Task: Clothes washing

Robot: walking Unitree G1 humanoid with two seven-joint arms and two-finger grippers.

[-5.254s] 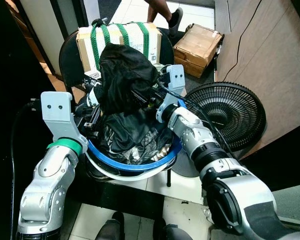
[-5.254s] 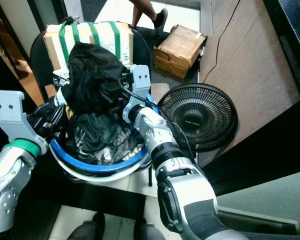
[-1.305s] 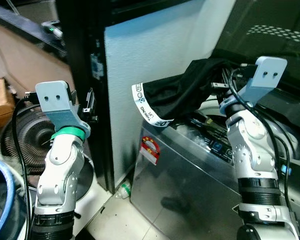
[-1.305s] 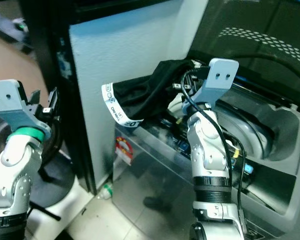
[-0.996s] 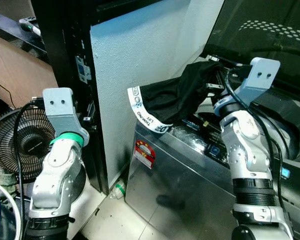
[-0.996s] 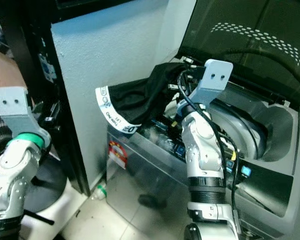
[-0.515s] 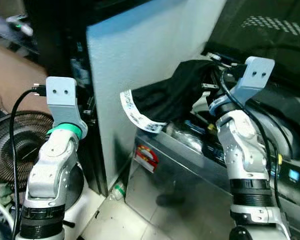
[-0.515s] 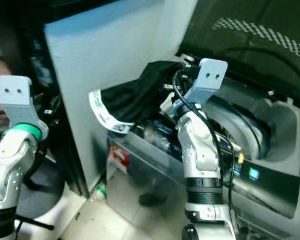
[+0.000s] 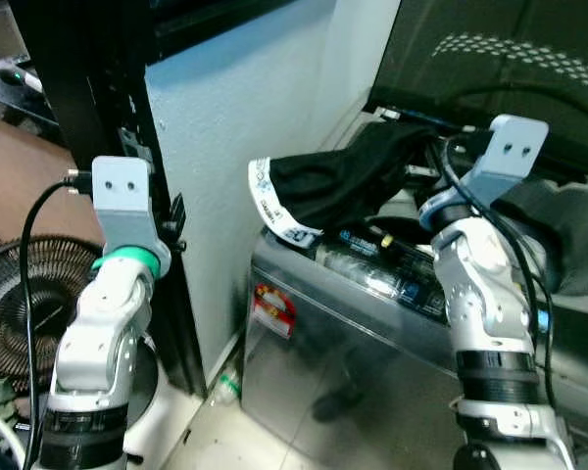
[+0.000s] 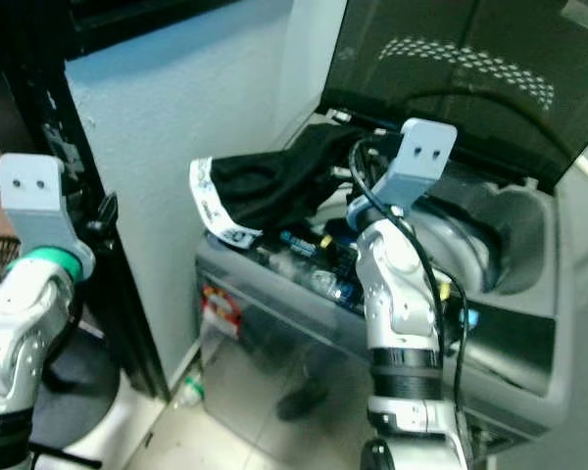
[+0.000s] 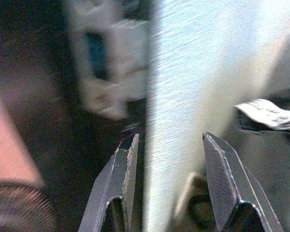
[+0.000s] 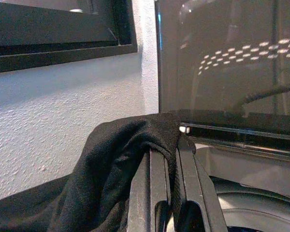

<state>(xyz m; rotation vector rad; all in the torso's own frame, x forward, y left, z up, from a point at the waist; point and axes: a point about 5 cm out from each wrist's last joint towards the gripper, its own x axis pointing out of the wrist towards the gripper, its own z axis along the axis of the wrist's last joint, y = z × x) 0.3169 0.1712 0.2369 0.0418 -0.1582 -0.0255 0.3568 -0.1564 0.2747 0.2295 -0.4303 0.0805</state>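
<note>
The robot stands before a grey top-loading washing machine (image 9: 372,323) whose dark tinted lid (image 9: 490,69) is raised against the wall. The right gripper (image 12: 170,159) has its two black fingers pressed together on a fold of a black garment with a white printed waistband (image 9: 343,181); the wrist view shows the cloth pinched between them and draped over the fingers. The garment hangs over the machine's front left corner, its waistband (image 9: 274,206) dangling past the control panel (image 9: 392,264), with the open tub (image 10: 470,235) just beside it on the robot's right.

The left gripper (image 11: 171,164) is held up near the pale textured wall (image 9: 235,127) beside the machine, its fingers spread with nothing between them. A black round-grilled floor fan (image 9: 10,304) stands on the floor to the robot's left.

The step in hand appears to be loading: one piece of laundry is carried to the washer but not yet inside. The next move likely calls for swinging the right arm over the tub opening, so that the trailing waistband clears the rim, and only then parting the fingers to let the cloth drop in. Released too early, the garment could slide down the machine's front.
</note>
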